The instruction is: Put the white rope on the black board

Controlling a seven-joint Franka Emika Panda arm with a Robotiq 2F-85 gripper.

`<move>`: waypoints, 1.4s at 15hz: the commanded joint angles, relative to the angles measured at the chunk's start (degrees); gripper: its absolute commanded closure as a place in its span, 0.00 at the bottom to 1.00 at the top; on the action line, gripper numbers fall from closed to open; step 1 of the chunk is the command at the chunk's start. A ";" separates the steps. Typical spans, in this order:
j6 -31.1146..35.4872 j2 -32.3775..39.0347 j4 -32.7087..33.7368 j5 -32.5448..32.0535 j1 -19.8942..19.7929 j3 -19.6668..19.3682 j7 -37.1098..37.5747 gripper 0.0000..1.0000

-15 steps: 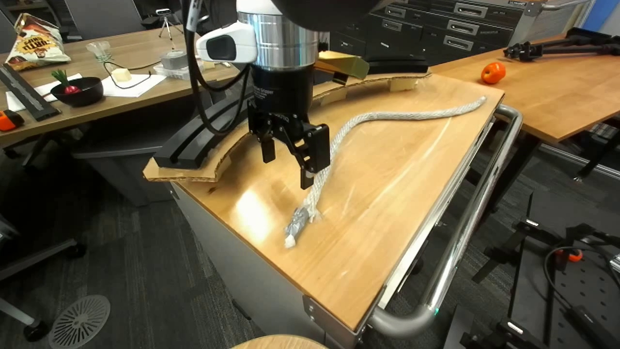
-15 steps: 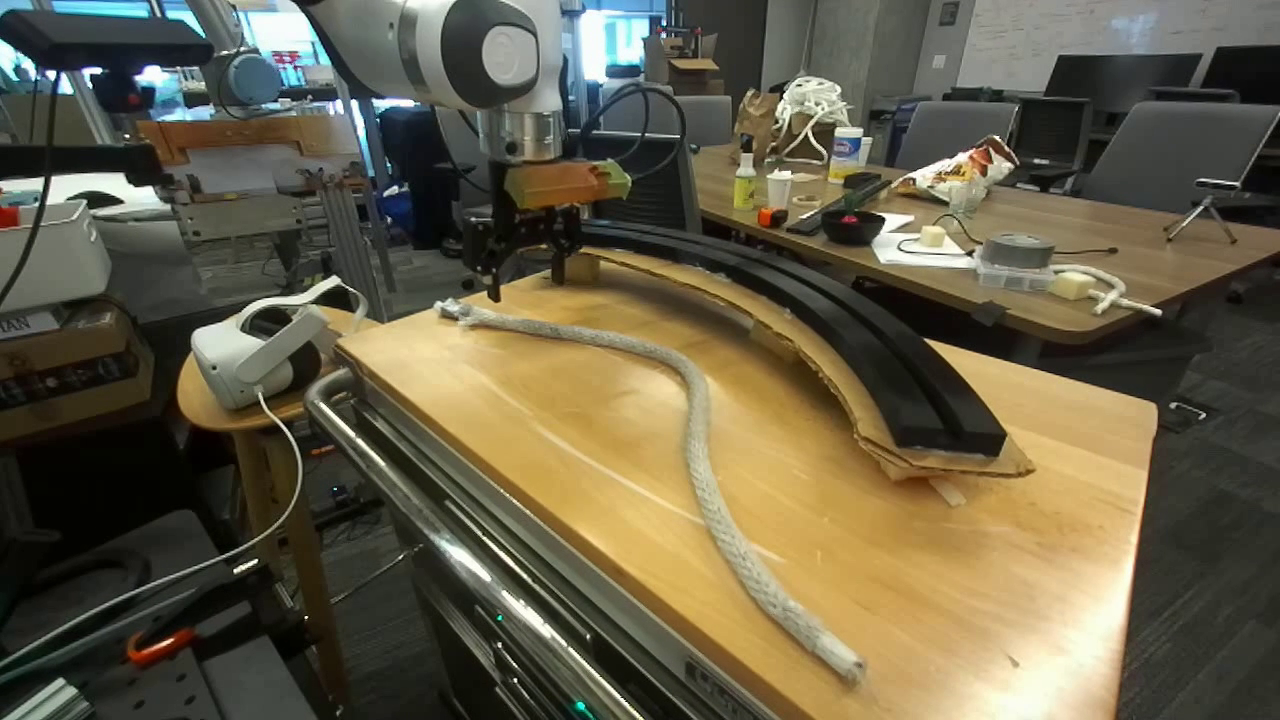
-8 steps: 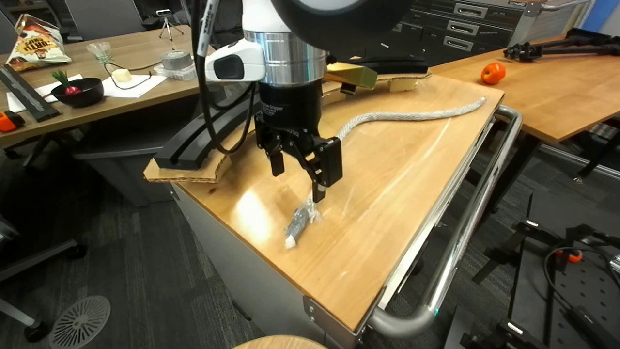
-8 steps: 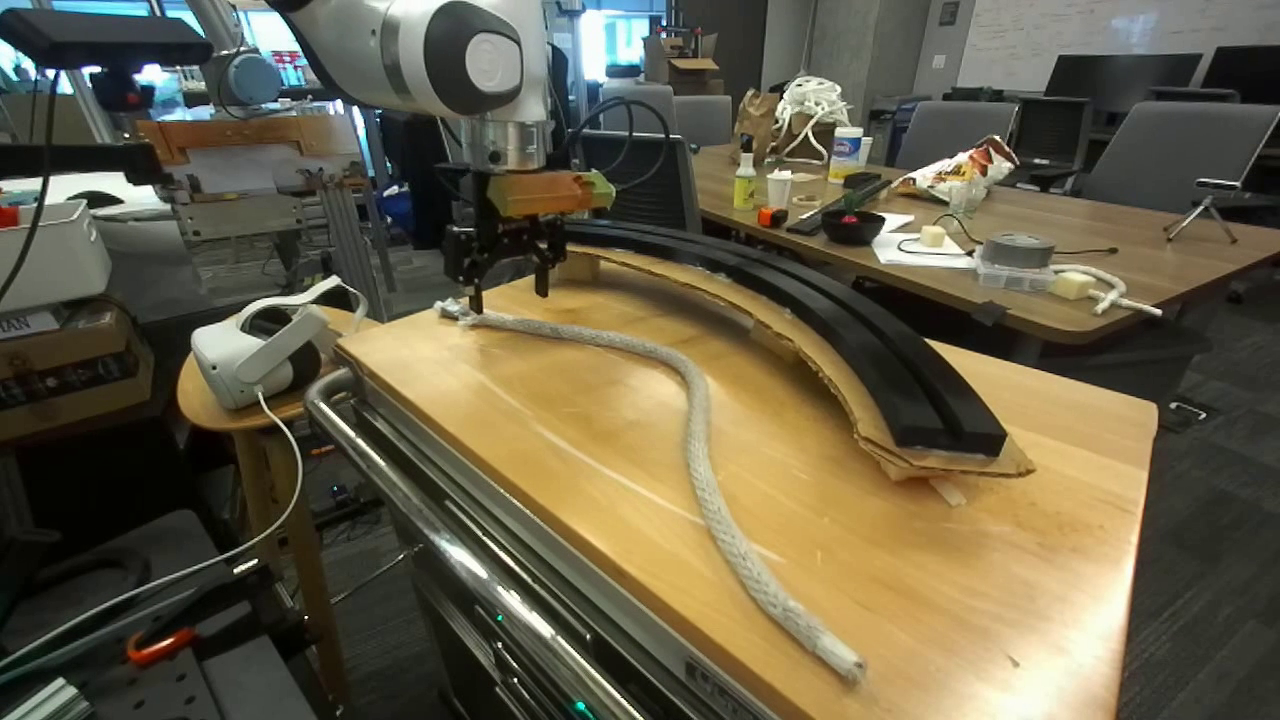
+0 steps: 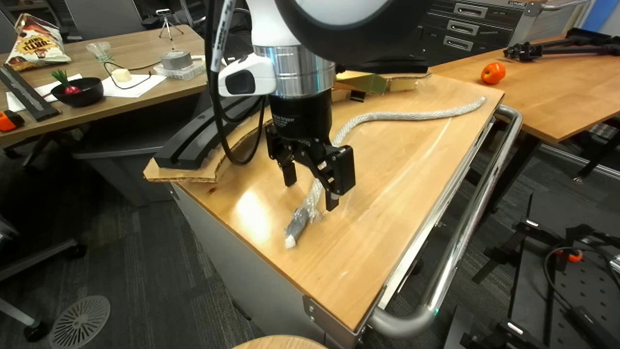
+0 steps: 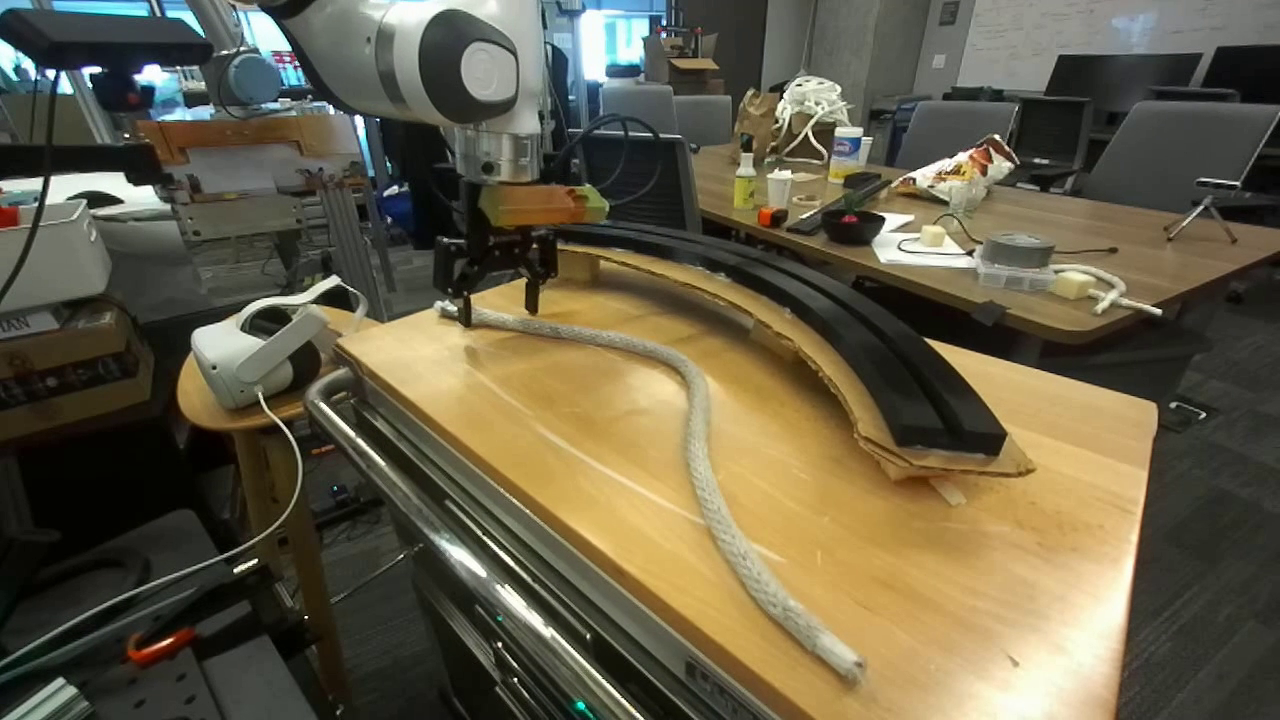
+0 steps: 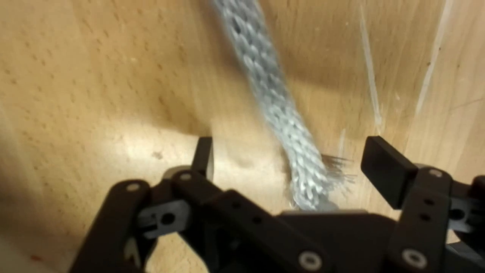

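Wrist view is showing the gripper spread wide, while the white rope is lying on the bench, from top middle to lower middle of the frame.

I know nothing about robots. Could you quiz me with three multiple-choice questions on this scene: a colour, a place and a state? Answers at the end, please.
1. What colour is the curved board?
A) White
B) Black
C) Red

2. Where does the white rope lie?
A) On the light wooden tabletop
B) On the curved board
C) On the floor

3. How is the robot's gripper?
A) Shut, holding nothing
B) Shut on the white rope
C) Open, holding nothing

1: B, as its ridged arc looks black in both exterior views.
2: A, as an exterior view shows it bending across the tabletop, apart from the curved board.
3: C, as the wrist view shows its fingers standing wide apart, not closed on the white rope.
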 commanded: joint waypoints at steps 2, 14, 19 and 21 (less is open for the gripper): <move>2.84 0.75 0.78 -0.46 0.61 -0.38 2.55 0.42; 20.79 -10.41 -8.47 -4.50 1.16 -1.10 6.95 0.97; 26.75 -9.32 -3.50 -24.07 1.73 -5.25 16.34 0.97; 28.30 -6.39 0.83 -33.50 1.70 -7.26 19.93 0.97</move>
